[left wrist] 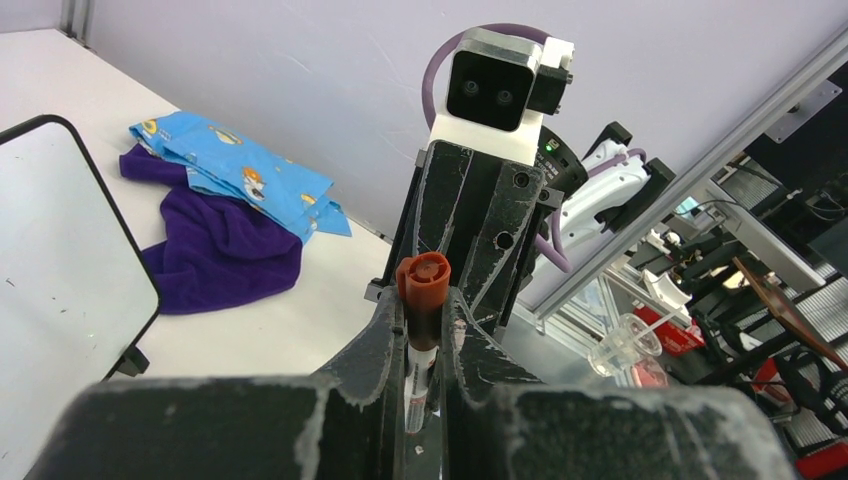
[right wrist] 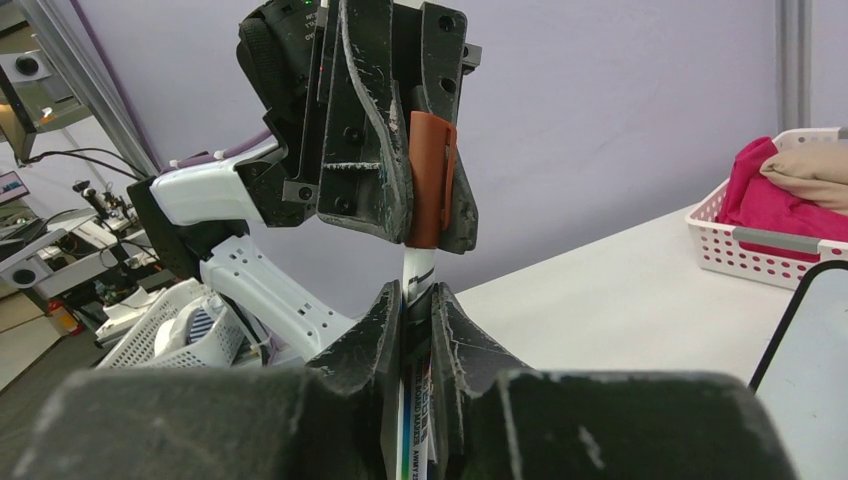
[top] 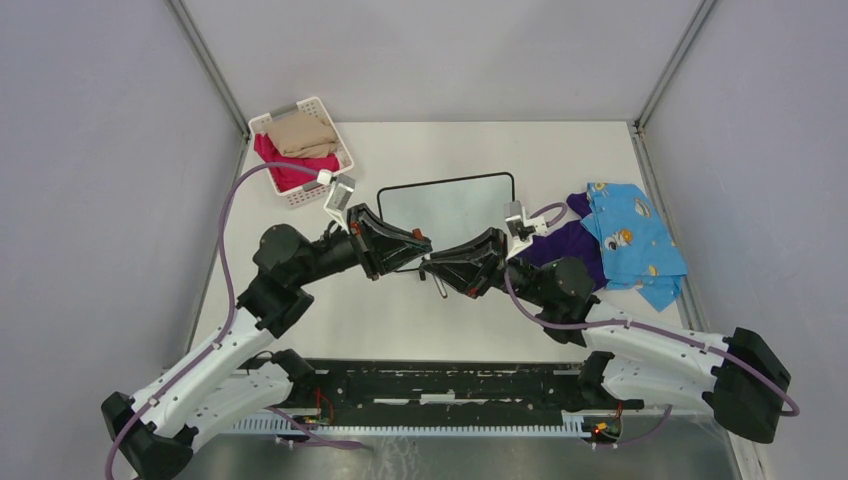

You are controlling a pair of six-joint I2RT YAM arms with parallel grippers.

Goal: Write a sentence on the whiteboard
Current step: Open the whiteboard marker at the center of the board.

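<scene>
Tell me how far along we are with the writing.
Done: the marker is picked up and clamped between both grippers. In hand: uncapping. The left gripper pinches the red cap, the right gripper grips the white body below it, and the cap is still on. Left: pull the cap off, then write the sentence. The board shows no writing.

White whiteboard (top: 450,205) framed black, white marker (right wrist: 418,272) capped rust-red, a purple cloth (top: 558,246), a cartoon-printed blue cloth (top: 630,238).
</scene>
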